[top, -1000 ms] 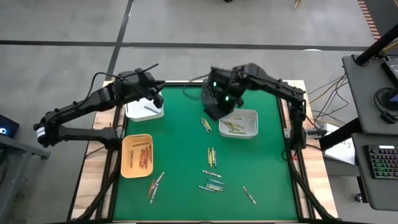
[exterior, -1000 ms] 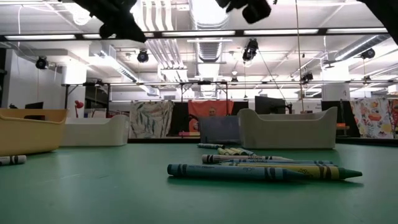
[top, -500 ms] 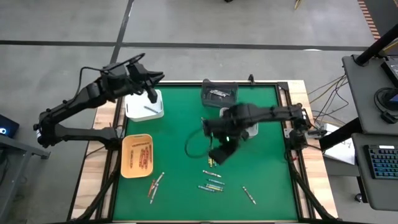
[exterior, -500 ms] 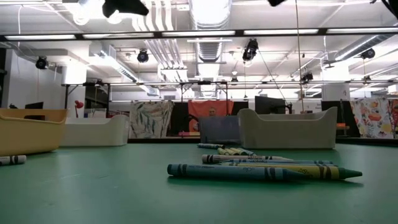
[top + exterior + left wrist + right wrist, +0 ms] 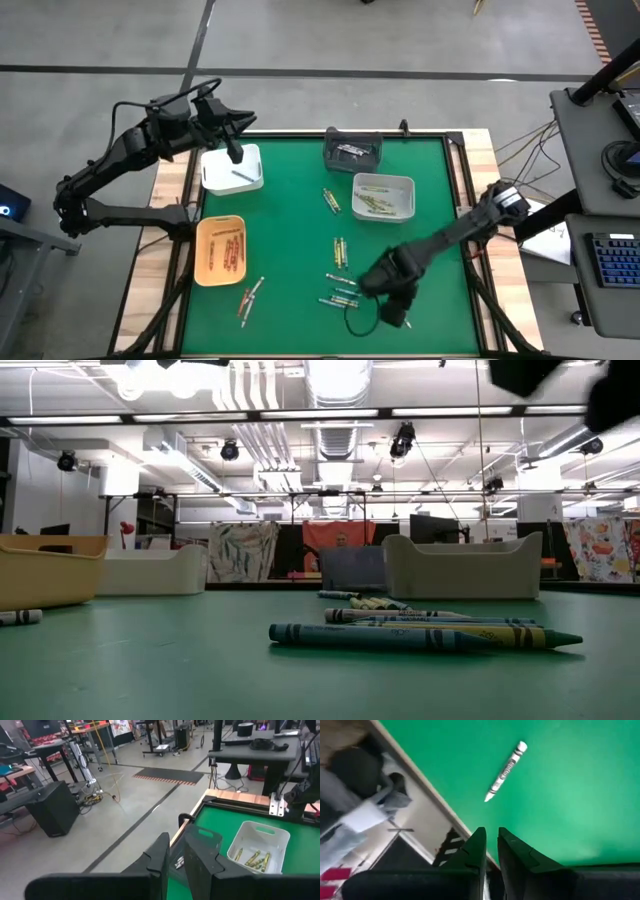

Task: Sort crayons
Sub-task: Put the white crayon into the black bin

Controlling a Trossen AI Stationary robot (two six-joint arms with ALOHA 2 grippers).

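Right arm has swung from the grey tray down to the table's near edge.
Its jaws point(image 5: 490, 851) (pressed almost together, empty) point just short of a white crayon point(image 5: 505, 771); left jaws point(image 5: 175, 857) likewise nearly shut, but high up.

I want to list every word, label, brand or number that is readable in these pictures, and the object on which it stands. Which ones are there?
Only one can be read.
White paper-wrapped crayon on the green mat: dark printing on its wrapper, reading 'Crayola'.
Green-blue crayons lying nearest in the low view: wrapper markings, too small to read.
Trays, table and room: no legible sign or number.
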